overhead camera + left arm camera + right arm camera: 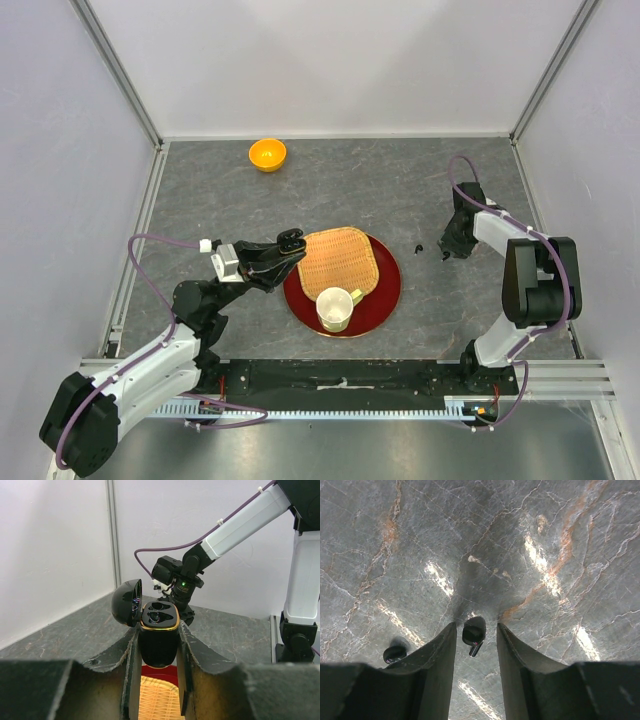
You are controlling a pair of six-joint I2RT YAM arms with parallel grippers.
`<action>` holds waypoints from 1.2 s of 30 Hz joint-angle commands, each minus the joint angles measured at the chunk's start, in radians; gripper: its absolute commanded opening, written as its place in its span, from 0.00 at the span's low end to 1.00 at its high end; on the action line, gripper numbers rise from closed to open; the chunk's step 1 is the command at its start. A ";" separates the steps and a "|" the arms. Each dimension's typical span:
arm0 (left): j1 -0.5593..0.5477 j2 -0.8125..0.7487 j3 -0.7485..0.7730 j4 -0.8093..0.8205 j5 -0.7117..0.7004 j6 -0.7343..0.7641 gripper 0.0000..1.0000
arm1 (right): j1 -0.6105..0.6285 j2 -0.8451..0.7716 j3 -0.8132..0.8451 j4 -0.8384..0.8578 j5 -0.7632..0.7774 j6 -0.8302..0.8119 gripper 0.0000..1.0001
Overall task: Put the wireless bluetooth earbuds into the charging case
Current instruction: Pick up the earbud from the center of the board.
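Two black buds [472, 633] are lying right of centre, and I'm straddling one with the spread right gripper [475, 626], expecting it light, slippery, best squeezed across its body.

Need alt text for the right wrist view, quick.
The right gripper, open, straddles a black earbud lying on the grey marbled table, with a gap on each side. A second black earbud lies just outside the finger at the image's left.
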 commanded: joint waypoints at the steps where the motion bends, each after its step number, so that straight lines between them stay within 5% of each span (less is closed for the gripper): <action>1: -0.002 0.002 0.001 0.034 -0.023 0.040 0.02 | -0.004 0.011 0.008 0.015 0.013 -0.011 0.43; 36: -0.002 -0.009 -0.010 0.028 -0.033 0.036 0.02 | 0.033 -0.001 0.020 -0.014 0.040 0.004 0.44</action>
